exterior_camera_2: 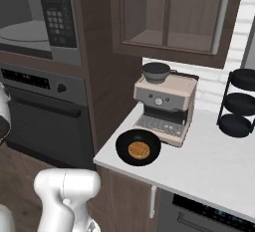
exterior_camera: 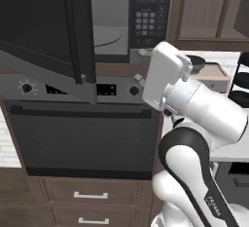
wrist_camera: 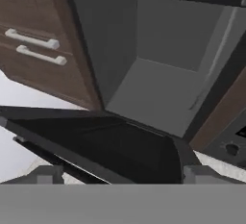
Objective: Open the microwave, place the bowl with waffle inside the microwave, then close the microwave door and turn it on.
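We get both base views from behind the arm, sharing the microwave (exterior_camera: 131, 21) keypad; our hand view sits close, facing the cavity ahead of the gripper (wrist_camera: 123, 175).

Microwave (exterior_camera: 112, 21): one, far left, with one microwave door (exterior_camera: 46, 31) swung open and one keypad panel (exterior_camera_2: 59, 12).
Oven (exterior_camera: 82, 138): one, below the microwave, with two knobs.
Drawers (exterior_camera: 90, 194): two, under the oven, one handle each.
Surface (exterior_camera_2: 209, 169): one, right.
Bowl (exterior_camera_2: 138, 147): one, near edge of the surface.
Waffle (exterior_camera_2: 139, 150): one, inside the bowl.
Coffee machine (exterior_camera_2: 164, 107): one, behind the bowl.
Black tiered rack (exterior_camera_2: 239, 104): one, far right.
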Tool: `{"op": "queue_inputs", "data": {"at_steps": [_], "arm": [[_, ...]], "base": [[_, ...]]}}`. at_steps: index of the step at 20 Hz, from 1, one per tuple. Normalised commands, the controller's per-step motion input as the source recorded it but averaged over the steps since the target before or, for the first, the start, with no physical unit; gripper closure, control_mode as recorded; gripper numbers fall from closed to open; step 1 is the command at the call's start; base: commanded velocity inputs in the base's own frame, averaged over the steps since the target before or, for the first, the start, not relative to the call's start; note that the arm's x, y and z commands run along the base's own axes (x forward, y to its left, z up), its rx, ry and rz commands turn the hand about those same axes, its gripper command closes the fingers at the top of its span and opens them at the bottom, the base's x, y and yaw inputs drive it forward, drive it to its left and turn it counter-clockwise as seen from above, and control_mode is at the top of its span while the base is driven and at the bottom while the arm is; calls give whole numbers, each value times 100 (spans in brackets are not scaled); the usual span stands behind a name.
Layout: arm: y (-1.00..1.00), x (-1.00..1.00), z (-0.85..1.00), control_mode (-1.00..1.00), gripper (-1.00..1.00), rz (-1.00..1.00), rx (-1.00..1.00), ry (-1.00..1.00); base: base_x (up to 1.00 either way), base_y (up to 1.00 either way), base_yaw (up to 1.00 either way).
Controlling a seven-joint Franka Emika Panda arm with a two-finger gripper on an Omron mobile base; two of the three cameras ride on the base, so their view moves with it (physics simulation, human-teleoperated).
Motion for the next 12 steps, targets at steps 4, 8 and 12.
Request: {"op": "queue_inputs", "data": {"at_steps": [4,8,12], "arm": [[0,72,-3,-100,-100,22,0,29],[8,75,-7,-100,-100,27,0,28],[68,44,-19,-100,-100,28,0,19]], "base": [[0,0,0],[0,0,0],[0,0,0]]}}
